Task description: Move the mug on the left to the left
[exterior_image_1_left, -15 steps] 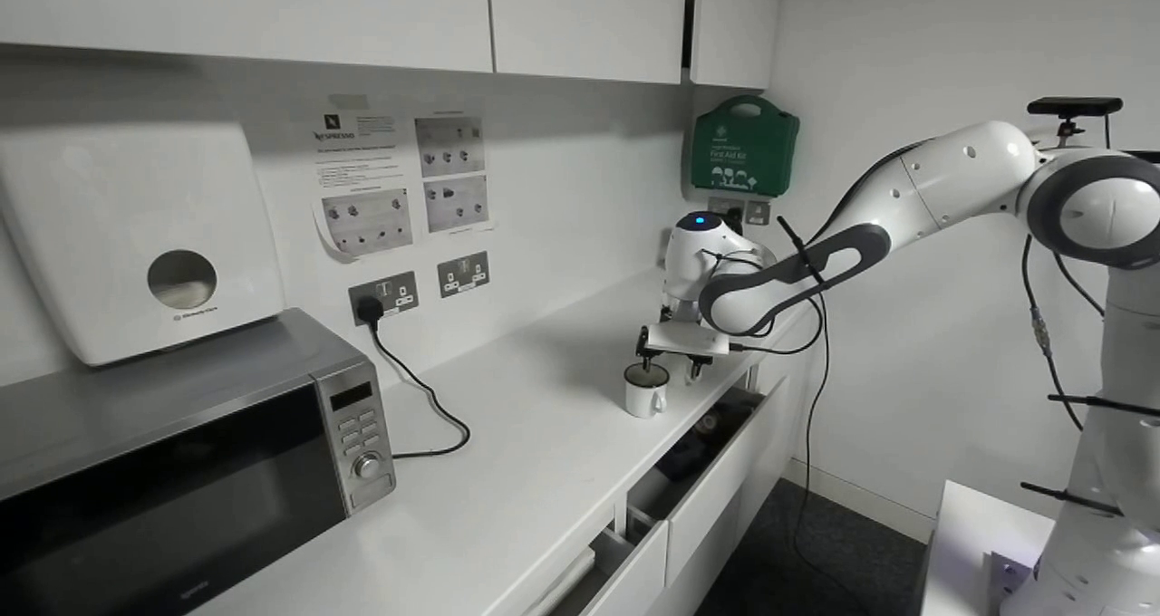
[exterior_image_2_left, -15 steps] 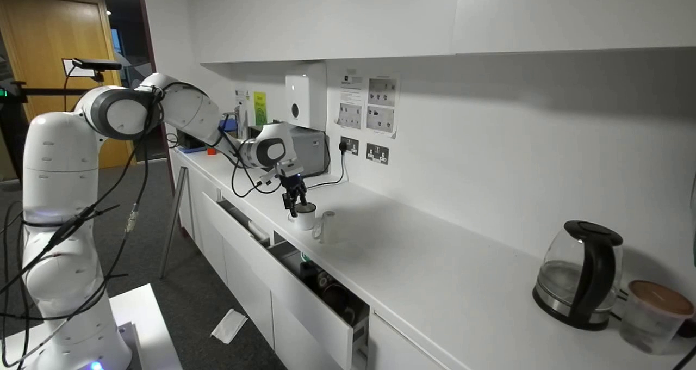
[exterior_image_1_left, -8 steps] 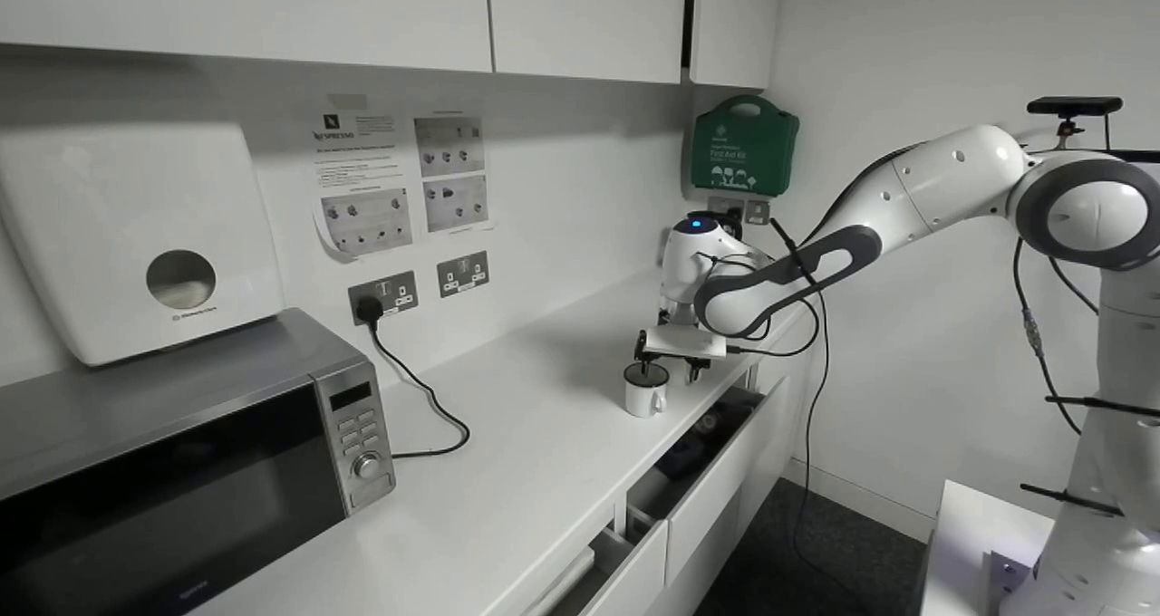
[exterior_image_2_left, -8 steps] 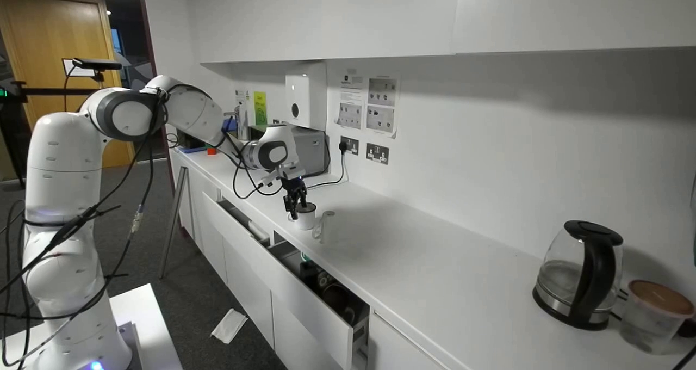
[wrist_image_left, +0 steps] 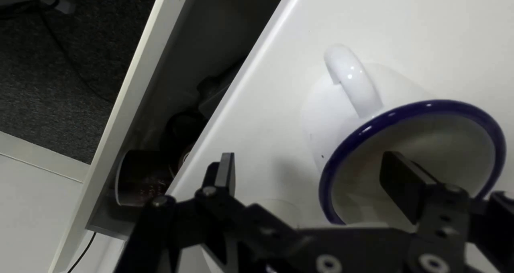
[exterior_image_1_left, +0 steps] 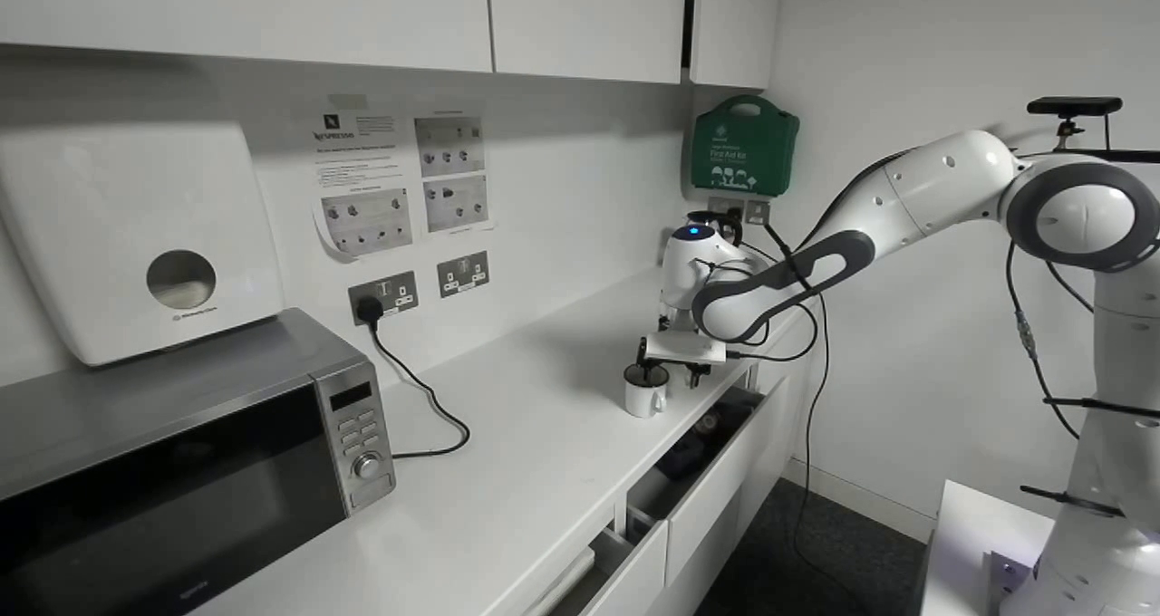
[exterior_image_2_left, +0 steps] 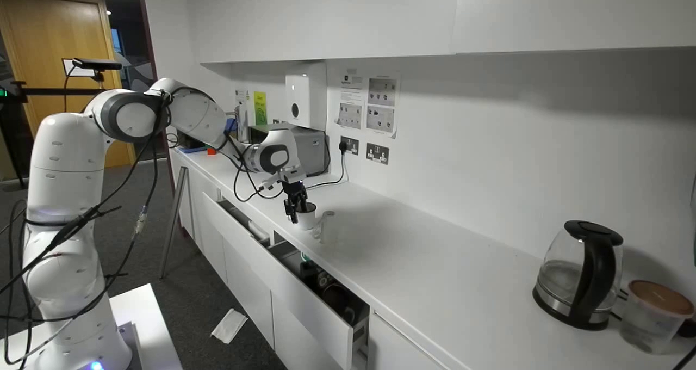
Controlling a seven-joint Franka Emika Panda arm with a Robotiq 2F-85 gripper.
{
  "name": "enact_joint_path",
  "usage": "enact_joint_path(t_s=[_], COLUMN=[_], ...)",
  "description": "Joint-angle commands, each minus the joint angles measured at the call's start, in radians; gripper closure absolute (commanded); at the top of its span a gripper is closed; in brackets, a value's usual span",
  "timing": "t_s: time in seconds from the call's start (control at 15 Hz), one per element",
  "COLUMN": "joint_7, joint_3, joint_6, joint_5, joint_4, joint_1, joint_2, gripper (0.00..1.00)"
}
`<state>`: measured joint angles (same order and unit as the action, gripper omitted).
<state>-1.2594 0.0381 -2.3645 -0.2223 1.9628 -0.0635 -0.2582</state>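
Wrist view: the mug, white with a dark blue rim, stands upright on the countertop, just beside the pulled-out drawer. The gripper has its fingers spread widely, one inside the mug's mouth and one outside, toward the drawer; it has no grip on anything (if some finger touches the mug, I cannot tell). Within the drawer is a dark cup-like thing. In an exterior view, a clear cup stands also near the drawer.
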Motion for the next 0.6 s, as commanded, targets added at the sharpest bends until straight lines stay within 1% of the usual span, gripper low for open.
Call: enact_joint_path(t_s=[0.0,0.27,0.33,0.47,0.53], joint_7=[0.041,0.038,0.036,0.033,0.033], joint_3=[-0.023,-0.025,-0.025,-0.026,-0.025], joint_6=[0.011,0.014,0.015,0.018,0.018], joint_5=[0.027,0.024,0.023,0.018,0.018], joint_4=[-0.029,-0.031,-0.03,-0.03,-0.03], joint_1=[-0.017,-0.021,-0.022,-0.026,-0.028], joint_2=[-0.014,-0.016,-0.017,-0.018,-0.018], gripper=[0.33,0.62,0.71,0.85,0.94])
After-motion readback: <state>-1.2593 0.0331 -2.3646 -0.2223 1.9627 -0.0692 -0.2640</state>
